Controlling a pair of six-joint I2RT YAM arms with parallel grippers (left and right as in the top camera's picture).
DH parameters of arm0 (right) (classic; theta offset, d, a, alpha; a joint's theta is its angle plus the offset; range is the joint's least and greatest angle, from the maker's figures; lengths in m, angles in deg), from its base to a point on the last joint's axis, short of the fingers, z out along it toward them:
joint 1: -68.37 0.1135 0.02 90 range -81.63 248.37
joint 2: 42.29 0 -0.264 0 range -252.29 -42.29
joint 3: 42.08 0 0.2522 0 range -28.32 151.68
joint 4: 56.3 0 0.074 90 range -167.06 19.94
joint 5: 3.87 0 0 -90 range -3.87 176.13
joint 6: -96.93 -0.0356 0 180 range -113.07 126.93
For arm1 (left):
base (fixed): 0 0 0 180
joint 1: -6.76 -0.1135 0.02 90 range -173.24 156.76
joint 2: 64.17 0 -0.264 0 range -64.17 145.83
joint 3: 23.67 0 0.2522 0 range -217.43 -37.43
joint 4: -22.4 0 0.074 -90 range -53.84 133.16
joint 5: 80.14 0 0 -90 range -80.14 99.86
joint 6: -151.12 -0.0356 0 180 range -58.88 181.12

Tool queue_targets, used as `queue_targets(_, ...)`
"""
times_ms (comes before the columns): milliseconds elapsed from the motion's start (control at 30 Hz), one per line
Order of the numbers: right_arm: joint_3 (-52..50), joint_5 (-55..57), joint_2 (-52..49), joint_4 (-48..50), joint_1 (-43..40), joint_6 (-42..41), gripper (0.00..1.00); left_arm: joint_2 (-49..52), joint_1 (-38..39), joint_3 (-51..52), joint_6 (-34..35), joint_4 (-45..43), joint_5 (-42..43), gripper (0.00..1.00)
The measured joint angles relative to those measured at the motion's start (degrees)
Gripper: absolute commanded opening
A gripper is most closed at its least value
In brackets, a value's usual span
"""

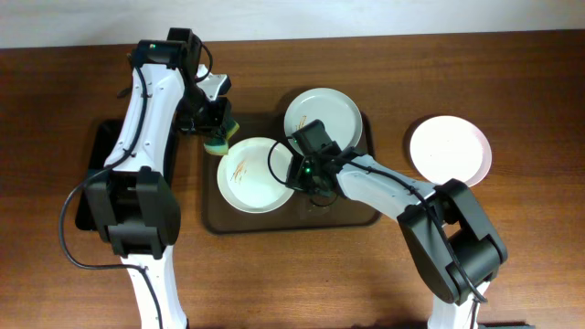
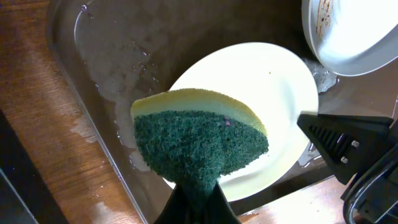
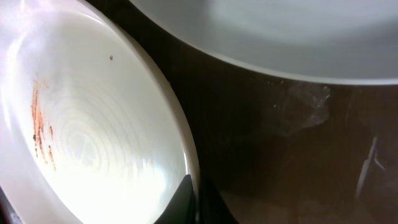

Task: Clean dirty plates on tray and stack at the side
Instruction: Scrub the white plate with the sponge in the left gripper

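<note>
Your left claw (image 1: 217, 134) is pinching a sponge (image 1: 221, 143). From the left wrist camera you can see the sponge (image 2: 199, 140) has a green rough side and a yellow soft side, and the claw (image 2: 194, 202) holds it by its bottom end. The sponge hangs just over the upper left edge of the smeared plate (image 1: 253, 175).

That smeared plate lies on the left part of the tray (image 1: 212, 219). It has thin orange-brown marks on it (image 3: 93, 124). Your right claw (image 1: 297, 172) is pressed onto the right rim of this plate, with the rim between its two fingers (image 3: 181, 200).

A second plate (image 1: 322, 112) lies in the top right part of the tray. It sits close to the smeared plate, and you cannot tell if the two touch. It has a few small brown marks near its edge (image 2: 354, 37).

The third plate (image 1: 450, 149) is off the tray. It lies on the bench (image 1: 512, 73) on the right side, well apart from the other two.

The floor of the tray looks wet (image 2: 118, 81) near the sponge.

A black tray (image 1: 91, 169) lies on the bench under your left arm.
</note>
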Motion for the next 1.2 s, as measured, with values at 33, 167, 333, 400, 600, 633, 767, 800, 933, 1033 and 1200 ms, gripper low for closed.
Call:
queue_targets(33,0.0,-0.6,0.0,0.0,-0.3,0.4,0.04,0.0,0.0,0.5,-0.2,-0.2,0.0,0.01)
queue_targets(167,0.0,-1.9,-0.3,0.1,-1.1,1.5,0.04,0.2,0.0,10.4,-0.9,-9.9,1.8,0.01)
queue_targets(333,0.0,-2.2,-0.3,0.2,-1.1,1.7,0.04,0.5,0.0,21.9,-1.0,-22.1,6.0,0.01)
queue_targets(400,0.0,-2.3,-0.3,0.2,-1.1,1.7,0.04,0.3,0.1,26.3,-1.0,-27.4,7.8,0.01)
queue_targets(600,0.0,-2.3,-0.3,0.1,-1.1,1.7,0.04,-1.6,1.7,31.7,-1.8,-31.6,13.4,0.01)
queue_targets(633,0.0,-2.3,-0.3,0.1,-1.1,1.7,0.04,-1.6,2.6,32.1,-2.5,-31.4,15.3,0.01)
queue_targets(767,0.0,-2.3,-0.3,0.1,-1.1,1.7,0.04,-1.3,5.5,32.9,-3.7,-30.2,18.5,0.01)
queue_targets(800,0.0,-2.3,-0.3,0.1,-1.1,1.7,0.04,-1.3,5.6,32.9,-3.2,-30.2,17.7,0.01)
queue_targets(933,0.0,-2.3,-0.3,0.2,-1.1,1.7,0.04,-1.5,4.4,32.8,0.3,-29.6,14.6,0.01)
queue_targets(1033,0.0,-2.3,-0.3,0.2,-1.1,1.7,0.04,-1.8,-1.5,31.6,1.3,-27.6,9.9,0.01)
queue_targets(1200,0.3,-4.0,-0.5,1.2,-0.6,1.7,0.04,-1.8,-3.0,29.3,1.7,-25.4,2.1,0.01)
